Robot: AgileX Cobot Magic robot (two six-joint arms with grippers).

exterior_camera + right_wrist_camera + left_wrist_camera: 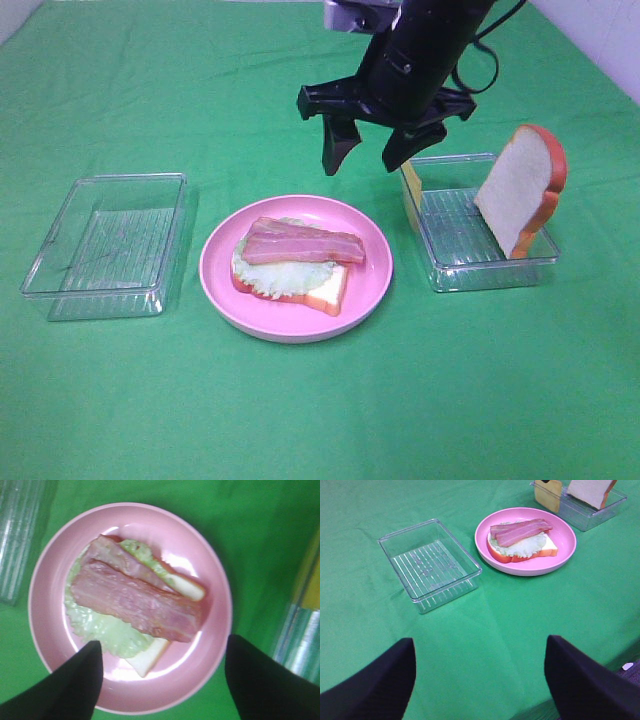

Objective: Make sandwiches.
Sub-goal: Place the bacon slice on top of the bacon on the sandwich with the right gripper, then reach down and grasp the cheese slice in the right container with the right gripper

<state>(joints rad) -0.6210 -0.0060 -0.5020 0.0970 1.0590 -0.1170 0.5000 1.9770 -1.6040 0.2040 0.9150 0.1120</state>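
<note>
Reddish-pink bacon strip (303, 243) lies below my spread, empty right gripper (362, 165).
Next: pinch the yellow square cheese slice (409, 193) beside it by its top edge.

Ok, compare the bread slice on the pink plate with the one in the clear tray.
The plate slice lies flat on the pink plate; the tray slice stands on edge, tilted, in the clear tray. The plate slice is topped with lettuce and bacon; the tray slice is bare. Both are white with an orange-brown crust.
</note>
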